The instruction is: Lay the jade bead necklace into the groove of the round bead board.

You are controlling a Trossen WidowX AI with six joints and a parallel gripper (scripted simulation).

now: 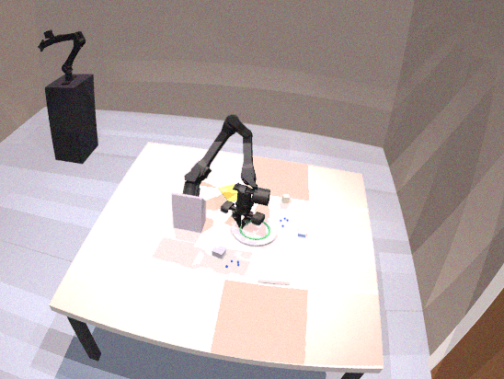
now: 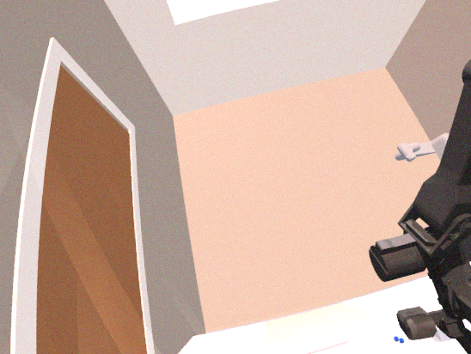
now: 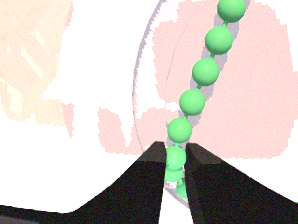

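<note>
The jade bead necklace is a ring of green beads on the round bead board, which is pale with a grey groove. In the wrist view the beads run in a line along the grey groove, from the top down to the fingers. My gripper is at the board's rear left edge, with its fingers shut on the necklace around a bead. More beads show bunched between and below the fingertips. The fingers partly hide that end, and whether those beads sit in the groove cannot be told.
An upright pale panel stands left of the board, and a yellow piece lies behind the gripper. A grey block, a beige cube, a blue-sided block, small blue balls and a thin stick lie around the board.
</note>
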